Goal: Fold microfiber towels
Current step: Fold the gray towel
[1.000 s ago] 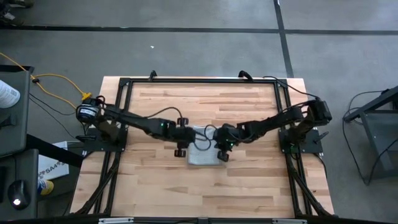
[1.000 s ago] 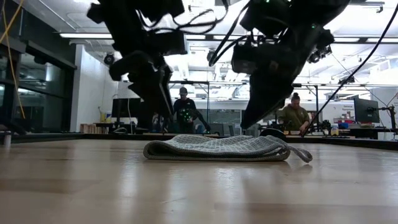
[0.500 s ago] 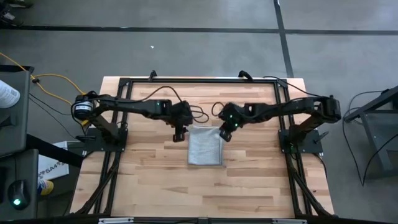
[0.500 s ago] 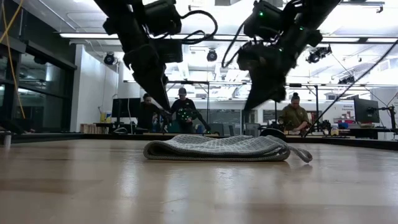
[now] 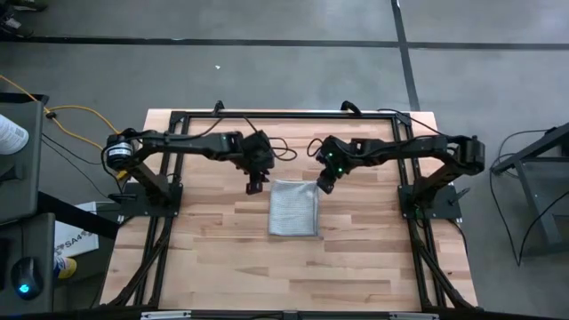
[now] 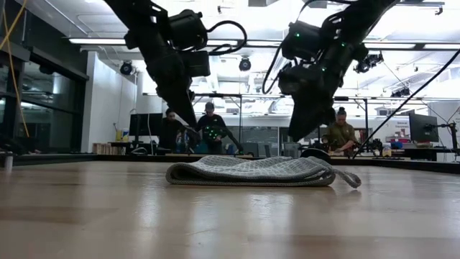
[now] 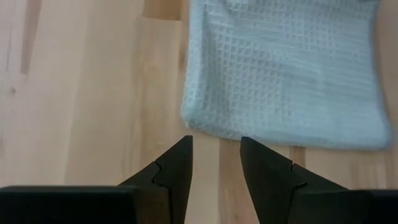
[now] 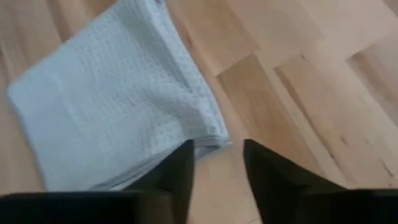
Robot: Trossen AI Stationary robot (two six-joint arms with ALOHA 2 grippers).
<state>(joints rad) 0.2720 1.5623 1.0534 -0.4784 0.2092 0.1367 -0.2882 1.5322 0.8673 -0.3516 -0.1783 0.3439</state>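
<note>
Towel (image 5: 293,208), folded into a compact rectangle, lies flat near the middle of the wooden table (image 5: 356,267), and nothing holds it: the right gripper (image 5: 325,185), whose fingers were pinched shut a second ago, now shows a narrow empty gap and hangs just off the towel's one o'clock corner, while the left gripper (image 5: 254,186), likewise narrowly parted and empty, has lifted to about eleven o'clock of it. Both arms have drawn back toward twelve o'clock since then, so I judge this fold finished and released.
</note>
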